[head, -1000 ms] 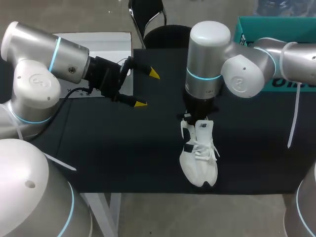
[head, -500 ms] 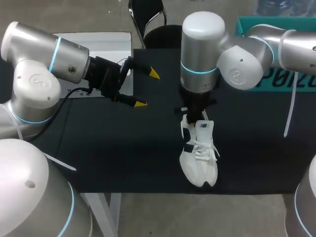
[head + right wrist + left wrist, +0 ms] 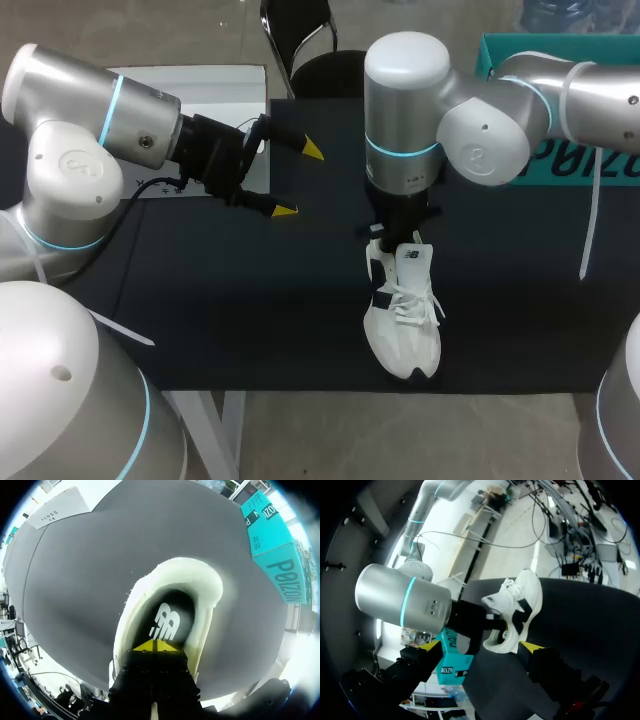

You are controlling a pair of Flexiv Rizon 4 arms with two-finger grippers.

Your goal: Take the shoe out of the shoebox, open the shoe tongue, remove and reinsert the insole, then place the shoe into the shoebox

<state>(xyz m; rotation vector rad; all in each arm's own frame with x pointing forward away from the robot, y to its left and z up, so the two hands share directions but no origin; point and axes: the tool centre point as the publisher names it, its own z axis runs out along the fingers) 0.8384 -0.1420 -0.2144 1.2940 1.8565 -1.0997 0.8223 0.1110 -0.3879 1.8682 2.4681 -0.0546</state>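
A worktop (image 3: pixel 250 300) covered in black is seen. A white shoe (image 3: pixel 402 310) with dark patches is stood on its sole near the front edge, about in the middle, with the toe turned to that edge. A teal shoebox (image 3: pixel 497 55) is placed at the far right corner, well apart from the shoe. A white box (image 3: pixel 200 85) is seen at the far left corner; whether it rests on the worktop cannot be told.

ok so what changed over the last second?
The right arm swung slightly leftward, while the right gripper, tips together, stayed at the heel opening of the shoe. Nothing was visibly grabbed or released. The shoe and the open left gripper kept their places.
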